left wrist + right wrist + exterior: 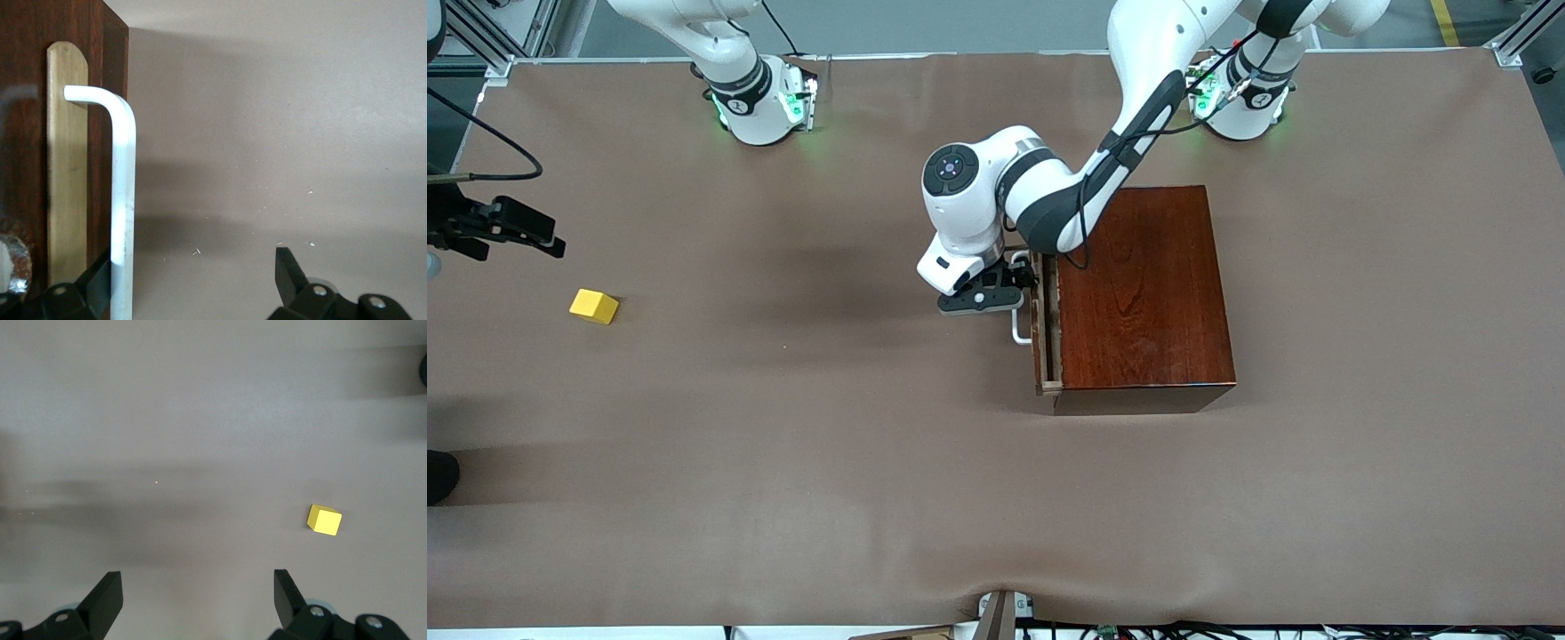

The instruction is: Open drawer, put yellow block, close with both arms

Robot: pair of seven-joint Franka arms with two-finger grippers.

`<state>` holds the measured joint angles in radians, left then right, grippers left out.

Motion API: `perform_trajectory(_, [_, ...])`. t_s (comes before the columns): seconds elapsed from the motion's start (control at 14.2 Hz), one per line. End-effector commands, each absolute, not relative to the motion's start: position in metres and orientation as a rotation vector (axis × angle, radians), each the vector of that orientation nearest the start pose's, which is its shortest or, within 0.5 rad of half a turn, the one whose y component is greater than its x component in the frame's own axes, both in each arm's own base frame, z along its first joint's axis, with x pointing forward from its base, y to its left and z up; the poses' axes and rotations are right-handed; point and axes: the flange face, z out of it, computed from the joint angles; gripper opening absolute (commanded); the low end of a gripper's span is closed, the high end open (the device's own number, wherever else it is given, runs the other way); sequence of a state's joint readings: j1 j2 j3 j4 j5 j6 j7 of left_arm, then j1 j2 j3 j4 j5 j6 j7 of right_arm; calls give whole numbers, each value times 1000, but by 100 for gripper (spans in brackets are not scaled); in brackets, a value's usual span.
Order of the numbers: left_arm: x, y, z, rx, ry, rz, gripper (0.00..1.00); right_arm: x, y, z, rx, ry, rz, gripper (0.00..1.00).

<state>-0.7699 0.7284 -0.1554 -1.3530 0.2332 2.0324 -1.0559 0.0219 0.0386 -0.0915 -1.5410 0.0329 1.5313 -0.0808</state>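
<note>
The dark reddish-brown wooden box [1147,293] stands toward the left arm's end of the table. Its drawer [1040,342] is out by a narrow gap that shows pale wood. The white bar handle [1020,333] is on the drawer's front and also shows in the left wrist view [123,200]. My left gripper [1021,277] [193,267] is open, with the handle between its jaws, close against one finger [97,280]. The yellow block [594,306] [324,520] lies on the table toward the right arm's end. My right gripper [547,240] [197,587] is open and empty, up in the air near the block.
A brown cloth [827,427] covers the whole table. The two arm bases [760,102] [1240,98] stand along the edge farthest from the front camera. Cables and a small fixture [1000,613] sit at the table's nearest edge.
</note>
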Motion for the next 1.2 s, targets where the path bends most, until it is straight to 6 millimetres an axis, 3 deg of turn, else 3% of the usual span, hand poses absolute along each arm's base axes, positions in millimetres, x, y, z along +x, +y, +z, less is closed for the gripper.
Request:
perform_trajectory(0.0, [466,-579,285,-3091,-79,-136,100,562,-36,614,-3121,-27,67,100])
perform_trajectory(0.63, [473,-589,298,-3204,-98,-179,100,561,-32,615,-3133,-5,64,100])
perform_trajectory(1.13, [469,-604,302,-3290,-112,-240,100,555,-28,625,-3131,148,53,100])
